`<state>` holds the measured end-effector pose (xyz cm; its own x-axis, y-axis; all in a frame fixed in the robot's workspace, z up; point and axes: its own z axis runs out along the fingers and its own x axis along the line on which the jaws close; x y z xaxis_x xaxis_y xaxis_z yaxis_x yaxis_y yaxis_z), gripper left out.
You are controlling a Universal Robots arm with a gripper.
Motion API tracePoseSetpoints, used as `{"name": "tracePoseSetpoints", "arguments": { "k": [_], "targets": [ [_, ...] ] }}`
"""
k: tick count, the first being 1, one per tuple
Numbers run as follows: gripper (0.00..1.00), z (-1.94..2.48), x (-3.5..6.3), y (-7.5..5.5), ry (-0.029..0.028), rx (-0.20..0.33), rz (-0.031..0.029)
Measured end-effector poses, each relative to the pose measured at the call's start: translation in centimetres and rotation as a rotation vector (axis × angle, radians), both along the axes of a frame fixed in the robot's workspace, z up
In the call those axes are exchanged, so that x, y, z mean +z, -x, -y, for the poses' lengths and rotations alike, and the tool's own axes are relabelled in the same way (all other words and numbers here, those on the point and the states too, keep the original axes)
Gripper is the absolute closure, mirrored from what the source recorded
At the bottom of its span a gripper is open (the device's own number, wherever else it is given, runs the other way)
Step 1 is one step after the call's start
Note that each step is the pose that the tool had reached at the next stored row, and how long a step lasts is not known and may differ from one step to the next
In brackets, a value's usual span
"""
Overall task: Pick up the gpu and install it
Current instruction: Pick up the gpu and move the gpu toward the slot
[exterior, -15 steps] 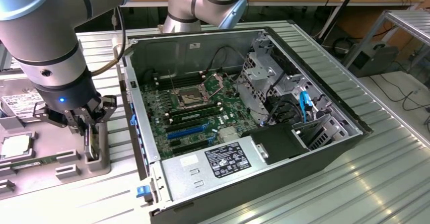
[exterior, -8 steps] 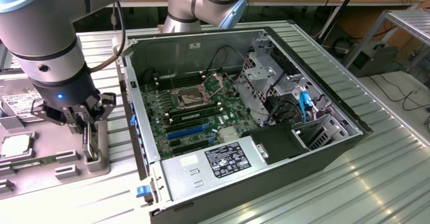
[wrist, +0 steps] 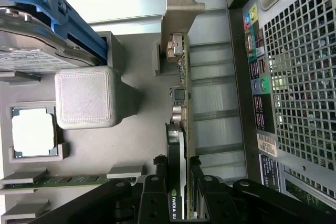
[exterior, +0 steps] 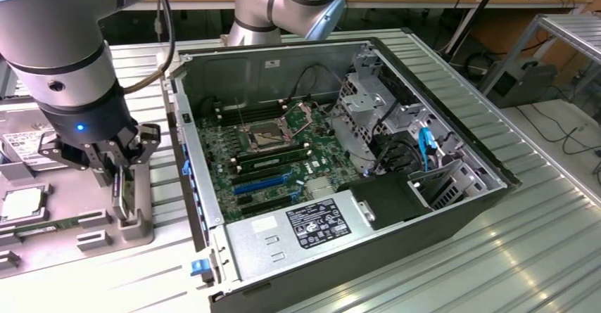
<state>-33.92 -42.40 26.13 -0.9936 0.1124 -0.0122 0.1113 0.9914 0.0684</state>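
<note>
The gpu [wrist: 181, 98] is a thin dark card seen edge-on, with its silver bracket [wrist: 184, 1] at the far end. It stands on edge over the grey fixture tray [exterior: 56, 239], at the exterior view's left of the open computer case [exterior: 413, 207]. My gripper [exterior: 115, 169] comes straight down on it. In the wrist view the black fingers [wrist: 152, 192] press against both faces of the card, so my gripper [wrist: 178, 187] is shut on it. Whether the card's lower edge still rests in the tray's holder is hidden.
On the tray lie a silver drive in a blue carrier [wrist: 47, 30], a processor chip [wrist: 32, 132], a green memory strip [wrist: 63, 182] and a grey block [wrist: 86, 98]. Inside the case, the motherboard's blue card slots [exterior: 267, 183] face up. A second arm's base [exterior: 281, 7] stands behind the case.
</note>
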Motion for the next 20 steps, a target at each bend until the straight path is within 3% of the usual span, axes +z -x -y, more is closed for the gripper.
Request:
{"name": "tracePoseSetpoints", "arguments": {
  "k": [13, 20],
  "targets": [
    [0.73, 0.0, 1.86, 0.0, 0.0, 0.0, -0.0004],
    [0.73, 0.0, 1.88, 0.0, 0.0, 0.0, -0.0005]
  ]
}}
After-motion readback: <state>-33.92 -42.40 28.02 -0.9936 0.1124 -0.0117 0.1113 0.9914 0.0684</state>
